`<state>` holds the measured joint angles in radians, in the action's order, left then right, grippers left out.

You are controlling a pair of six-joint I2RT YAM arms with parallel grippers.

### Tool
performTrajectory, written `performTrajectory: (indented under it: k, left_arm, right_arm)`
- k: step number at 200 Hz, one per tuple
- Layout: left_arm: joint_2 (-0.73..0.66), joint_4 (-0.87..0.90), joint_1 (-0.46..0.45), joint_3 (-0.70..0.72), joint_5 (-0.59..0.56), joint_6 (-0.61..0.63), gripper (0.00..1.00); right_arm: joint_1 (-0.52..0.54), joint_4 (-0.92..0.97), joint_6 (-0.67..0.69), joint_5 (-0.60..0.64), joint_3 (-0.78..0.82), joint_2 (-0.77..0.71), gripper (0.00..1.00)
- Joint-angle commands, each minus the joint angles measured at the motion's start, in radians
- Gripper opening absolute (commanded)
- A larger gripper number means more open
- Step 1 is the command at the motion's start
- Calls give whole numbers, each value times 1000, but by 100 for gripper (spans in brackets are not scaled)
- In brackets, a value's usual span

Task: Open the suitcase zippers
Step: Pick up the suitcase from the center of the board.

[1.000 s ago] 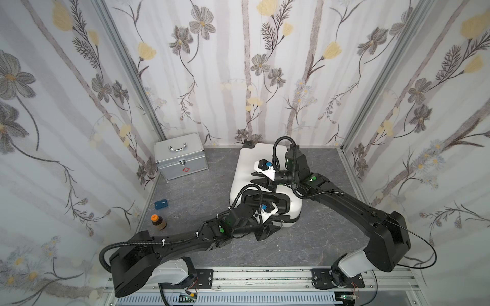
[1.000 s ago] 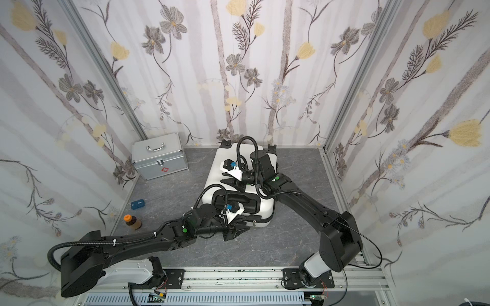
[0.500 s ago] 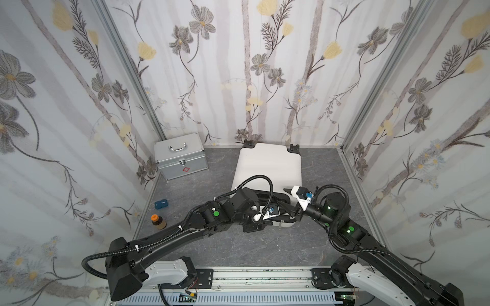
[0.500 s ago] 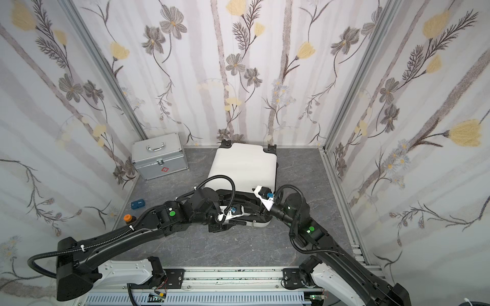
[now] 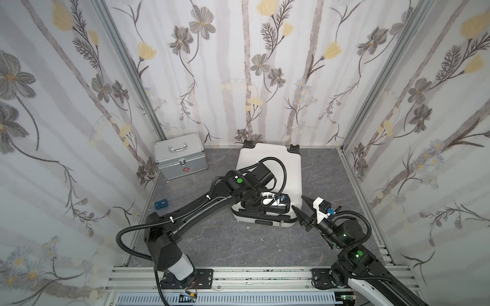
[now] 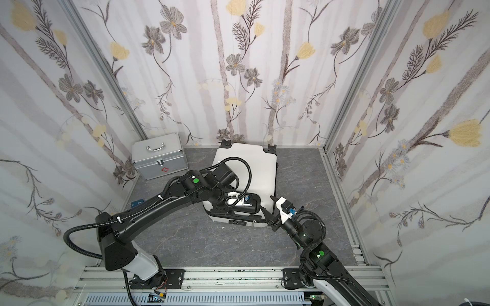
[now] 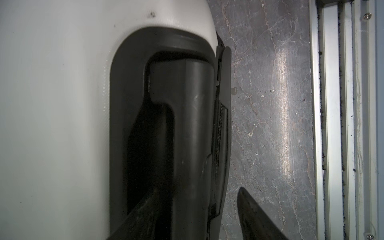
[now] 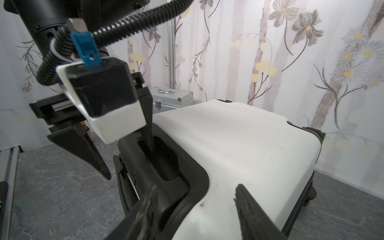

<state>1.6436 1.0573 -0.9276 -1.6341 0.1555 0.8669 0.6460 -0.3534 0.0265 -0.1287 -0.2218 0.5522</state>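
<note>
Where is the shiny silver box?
In both top views the silver box sits on the floor in the far left corner, just left of the white suitcase.

Silver metal case [image 5: 181,156] with red mark sits by back-left corner; small blue box [image 5: 161,204] on grey marbled floor [image 5: 238,246]; floral wallpaper [image 5: 238,66] all round.

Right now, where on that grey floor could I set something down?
Bare floor between the suitcase and front rail, and right of the suitcase. Crowded: its handle end, with the left hand and right hand, and near the silver case.
</note>
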Motion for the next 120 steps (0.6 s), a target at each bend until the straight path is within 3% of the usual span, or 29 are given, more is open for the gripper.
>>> performTrajectory:
  k: [1, 27, 68, 120]
  left_arm:
    - [78, 135, 2, -77, -18, 26, 60]
    - [181, 181, 5, -162, -21, 8, 55]
    - [297, 289, 31, -317, 29, -36, 25]
    - [238, 243, 120, -395, 180, -190, 15]
  right_arm:
    - [1, -39, -30, 17, 14, -12, 59]
    - [0, -12, -30, 26, 25, -32, 59]
    - [0, 34, -23, 31, 28, -81, 59]
    - [0, 40, -56, 28, 72, -160, 59]
